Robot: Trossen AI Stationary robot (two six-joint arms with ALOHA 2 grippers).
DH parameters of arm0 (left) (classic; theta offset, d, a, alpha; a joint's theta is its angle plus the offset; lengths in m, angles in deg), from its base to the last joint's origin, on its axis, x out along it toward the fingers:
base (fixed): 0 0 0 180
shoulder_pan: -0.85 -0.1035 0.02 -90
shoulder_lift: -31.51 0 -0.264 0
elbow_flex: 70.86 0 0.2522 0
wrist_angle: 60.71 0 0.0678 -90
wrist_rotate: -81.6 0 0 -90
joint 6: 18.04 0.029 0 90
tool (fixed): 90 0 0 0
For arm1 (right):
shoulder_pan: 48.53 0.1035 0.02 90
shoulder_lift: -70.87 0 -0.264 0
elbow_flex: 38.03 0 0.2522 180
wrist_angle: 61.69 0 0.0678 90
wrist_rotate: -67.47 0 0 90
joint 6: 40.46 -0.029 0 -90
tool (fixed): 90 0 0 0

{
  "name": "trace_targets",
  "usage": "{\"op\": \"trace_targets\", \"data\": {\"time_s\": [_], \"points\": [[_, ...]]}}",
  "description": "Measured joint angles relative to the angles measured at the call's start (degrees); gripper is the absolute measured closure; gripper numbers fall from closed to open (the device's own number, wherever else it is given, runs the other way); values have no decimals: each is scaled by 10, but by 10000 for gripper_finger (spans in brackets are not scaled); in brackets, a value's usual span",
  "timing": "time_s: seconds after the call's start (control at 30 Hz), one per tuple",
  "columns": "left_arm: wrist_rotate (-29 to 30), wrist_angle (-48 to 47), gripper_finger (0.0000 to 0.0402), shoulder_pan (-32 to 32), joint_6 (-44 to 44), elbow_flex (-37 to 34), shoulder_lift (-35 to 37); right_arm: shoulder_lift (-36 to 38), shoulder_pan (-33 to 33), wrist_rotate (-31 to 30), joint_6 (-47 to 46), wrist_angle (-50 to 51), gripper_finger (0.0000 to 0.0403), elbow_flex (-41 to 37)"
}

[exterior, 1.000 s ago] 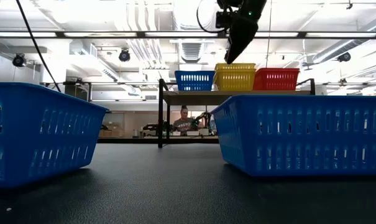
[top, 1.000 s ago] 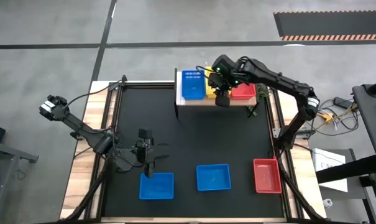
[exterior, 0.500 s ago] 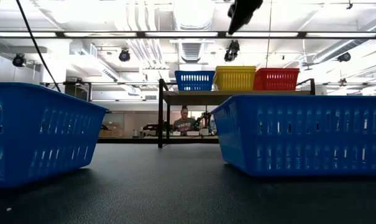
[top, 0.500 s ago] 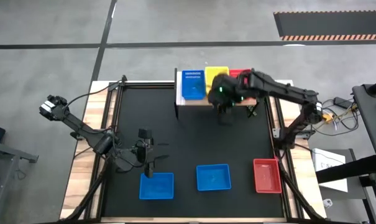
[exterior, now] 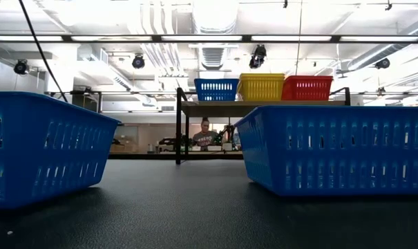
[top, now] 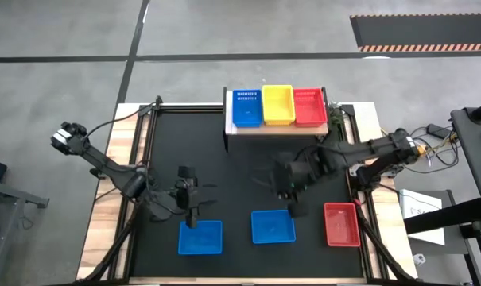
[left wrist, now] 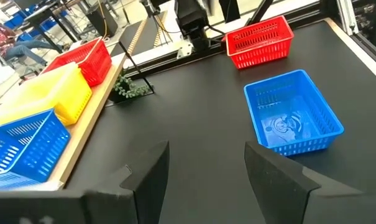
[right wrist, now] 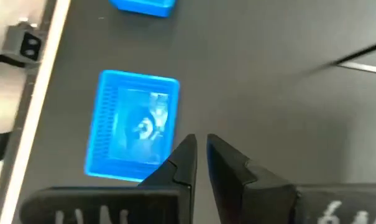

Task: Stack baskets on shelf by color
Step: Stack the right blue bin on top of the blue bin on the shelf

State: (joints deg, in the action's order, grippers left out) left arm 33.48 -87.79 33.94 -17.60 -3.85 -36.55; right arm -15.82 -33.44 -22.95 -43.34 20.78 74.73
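Note:
The wooden shelf (top: 276, 129) at the far edge carries a blue basket (top: 246, 108), a yellow basket (top: 277, 105) and a red basket (top: 308, 106) side by side. On the black mat near the front edge lie a blue basket (top: 200, 237), a second blue basket (top: 273, 226) and a red basket (top: 341, 224). My right gripper (right wrist: 202, 152) hovers above the mat just past the middle blue basket (right wrist: 135, 127); its fingers are shut to a narrow slit with nothing between them. My left gripper (left wrist: 206, 174) stands open above the left blue basket's far edge.
A metal frame (top: 147, 159) borders the mat (top: 224, 175). A small green plant (left wrist: 130, 89) stands beside the shelf's right end. The mat's middle lies bare between the shelf and the front row. A person (exterior: 205, 131) sits in the room beyond the table.
My right gripper has left the shelf, where it hung over the yellow basket. It has swung toward the table's near edge, out across the mat to a spot beside the middle blue basket. The three baskets on the shelf now show uncovered.

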Motion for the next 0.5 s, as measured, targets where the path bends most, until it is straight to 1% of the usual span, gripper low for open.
{"op": "trace_targets", "data": {"time_s": [0.13,0.27,0.4,0.5], "points": [[-1,13,208,0,-2,1,-10,-1,48,-19,-37,-25,381,-26],[-15,35,208,0,-2,3,-22,-1,91,-28,-50,-48,370,-54],[-28,84,208,0,-5,3,-34,-2,127,-27,-40,-69,343,-87],[-28,132,208,0,-35,-1,-54,-5,152,-27,10,-79,310,-112]]}}
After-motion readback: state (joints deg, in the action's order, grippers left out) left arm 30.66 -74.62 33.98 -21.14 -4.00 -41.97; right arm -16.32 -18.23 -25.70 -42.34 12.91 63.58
